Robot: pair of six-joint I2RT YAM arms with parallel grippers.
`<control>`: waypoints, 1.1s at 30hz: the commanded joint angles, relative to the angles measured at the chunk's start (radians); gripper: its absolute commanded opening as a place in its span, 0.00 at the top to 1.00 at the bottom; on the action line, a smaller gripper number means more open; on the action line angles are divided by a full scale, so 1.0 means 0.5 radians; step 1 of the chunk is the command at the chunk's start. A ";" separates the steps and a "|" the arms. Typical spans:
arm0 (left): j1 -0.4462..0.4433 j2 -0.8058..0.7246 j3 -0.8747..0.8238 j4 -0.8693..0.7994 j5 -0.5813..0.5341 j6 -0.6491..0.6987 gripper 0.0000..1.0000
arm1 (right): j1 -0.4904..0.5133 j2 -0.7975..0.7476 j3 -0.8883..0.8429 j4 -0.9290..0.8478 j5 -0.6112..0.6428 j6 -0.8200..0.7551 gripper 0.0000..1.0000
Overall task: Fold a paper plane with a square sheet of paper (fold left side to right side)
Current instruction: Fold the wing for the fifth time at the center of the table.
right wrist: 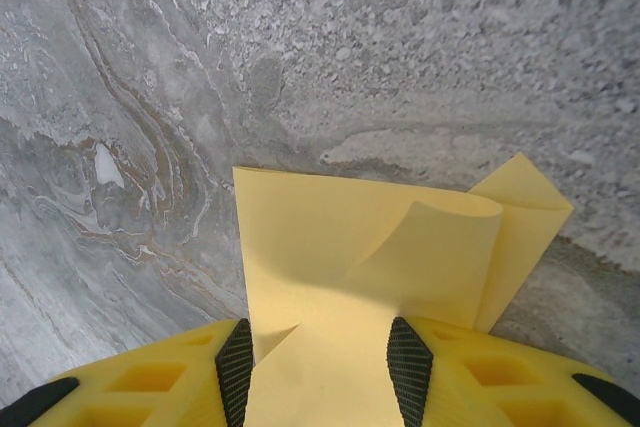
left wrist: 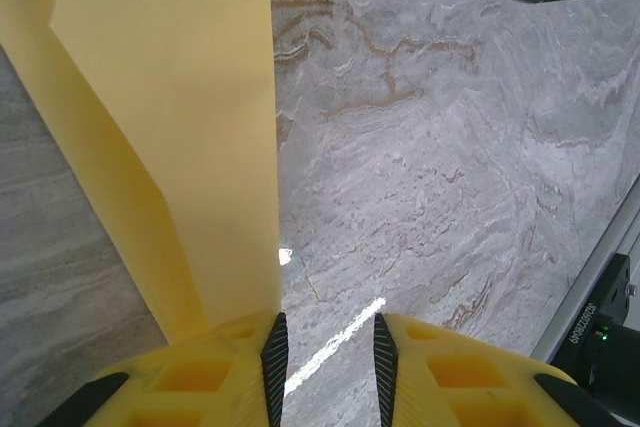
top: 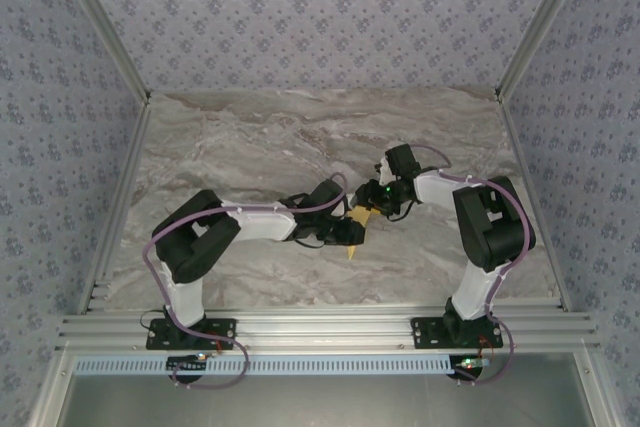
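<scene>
The left claw (left wrist: pixel 329 372) is standing released, its two pads parted and bare bench (left wrist: pixel 450 197) showing through the gap. The square sheet of paper (left wrist: pixel 170 97) is running along the outer side of one finger, its straight edge meeting that finger's pad. Whether the finger is pressing it down I cannot tell. The right claw (right wrist: pixel 320 372) is sitting with its jaws wide and yellow paper filling the space between the pads. A flap is curling up toward it, but whether it is actually biting on that flap I cannot tell. In the top view, both claws are meeting at mid-bench with the paper lying between them, a pointed corner poking toward the near edge.

The sheet is showing creases and doubled layers, so the work seems to be partway through the folds — a flap is apparently being brought across, left side onto right, and is not yet flattened. The next move is probably calling for the right claw to carry the curled flap over until its edge is lining up with the edge beneath, with the left anchoring the base. After that comes a press along the bend to set the crease. Paper this thin is likely to slip or buckle if the anchor is weak.
</scene>
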 commanded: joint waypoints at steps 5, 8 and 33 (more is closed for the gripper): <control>-0.016 0.044 -0.089 0.017 -0.021 -0.018 0.70 | 0.016 0.129 -0.054 -0.241 0.198 -0.027 0.53; -0.028 0.062 -0.089 0.013 -0.026 -0.021 0.71 | 0.014 0.121 -0.051 -0.229 0.186 -0.031 0.53; -0.078 0.095 -0.121 -0.141 -0.218 -0.065 0.82 | 0.102 -0.564 -0.448 0.156 -0.104 -0.073 0.77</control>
